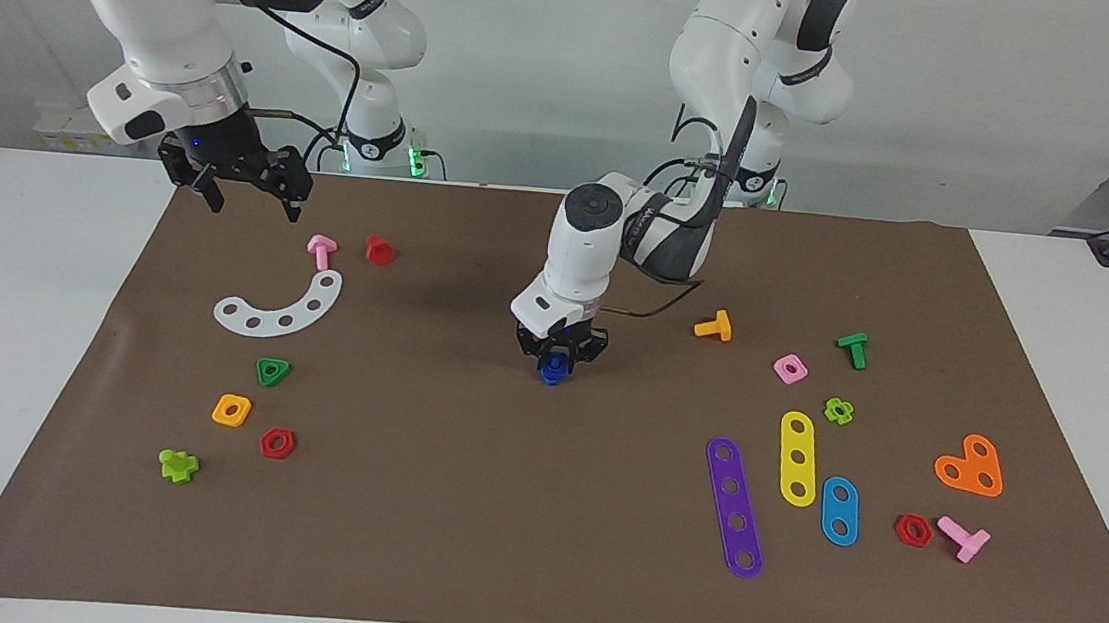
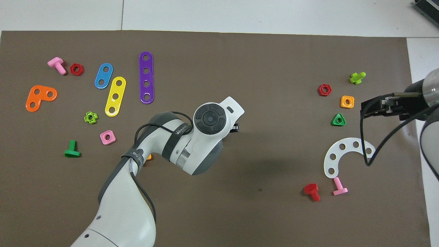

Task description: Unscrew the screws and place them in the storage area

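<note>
The dark-blue bolt (image 1: 551, 370) is in the middle of the brown mat (image 1: 537, 511), just under my left gripper (image 1: 556, 354). The left gripper points down and is shut on the bolt, low over the mat. I cannot tell whether the bolt touches the mat. In the overhead view the left arm's wrist (image 2: 209, 120) hides the bolt and the fingers. My right gripper (image 1: 246, 192) is open and empty, raised over the mat's edge at the right arm's end; it also shows in the overhead view (image 2: 372, 109). The right arm waits.
At the right arm's end lie a white curved strip (image 1: 284, 306), a pink bolt (image 1: 321, 251), a red bolt (image 1: 379, 250) and several nuts. At the left arm's end lie purple (image 1: 735, 508), yellow and blue strips, an orange bolt (image 1: 714, 325) and a green bolt (image 1: 852, 349).
</note>
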Robot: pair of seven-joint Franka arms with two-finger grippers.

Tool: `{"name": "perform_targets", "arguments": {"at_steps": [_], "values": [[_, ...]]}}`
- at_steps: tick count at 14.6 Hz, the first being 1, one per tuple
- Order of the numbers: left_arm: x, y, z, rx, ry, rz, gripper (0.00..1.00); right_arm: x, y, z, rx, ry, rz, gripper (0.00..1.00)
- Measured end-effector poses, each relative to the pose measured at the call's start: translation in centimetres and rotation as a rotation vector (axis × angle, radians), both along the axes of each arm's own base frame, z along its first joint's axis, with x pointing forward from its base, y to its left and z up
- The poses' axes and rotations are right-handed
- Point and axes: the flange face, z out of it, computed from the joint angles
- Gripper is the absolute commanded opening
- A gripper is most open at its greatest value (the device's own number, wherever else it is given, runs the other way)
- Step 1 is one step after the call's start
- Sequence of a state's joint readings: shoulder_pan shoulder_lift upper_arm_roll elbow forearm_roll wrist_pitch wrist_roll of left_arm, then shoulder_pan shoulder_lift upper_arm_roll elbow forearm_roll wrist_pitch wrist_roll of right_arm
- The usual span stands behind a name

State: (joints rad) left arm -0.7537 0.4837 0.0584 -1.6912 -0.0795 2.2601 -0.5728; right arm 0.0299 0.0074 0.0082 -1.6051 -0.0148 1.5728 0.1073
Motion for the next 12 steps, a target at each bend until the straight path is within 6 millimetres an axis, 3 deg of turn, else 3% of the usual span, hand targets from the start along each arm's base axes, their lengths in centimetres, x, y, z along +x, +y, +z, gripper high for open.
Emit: {"name": "perform_targets", "arguments": {"at_steps": [4, 6, 9, 12], "values": [[0.5, -0.2, 3.7, 0.028, 0.116, 0.028, 0.0, 0.0, 0.1, 0.0, 0.0, 0.001, 0.001, 1.0], [1.7, 1.3, 5.7, 0.055, 0.173, 0.057, 0.0, 0.0, 0.2, 0.0, 0.001, -0.002, 0.004, 0.99], [5.5, 7.5, 7.2, 0.08, 0.234, 0.145, 0.0, 0.3, 1.7, -0.1, 0.003, -0.029, 0.015, 0.99], [9.3, 15.7, 6.2, 0.07, 0.271, 0.119, 0.0, 0.6, 6.0, -1.4, 0.008, -0.074, 0.001, 0.99]]}}
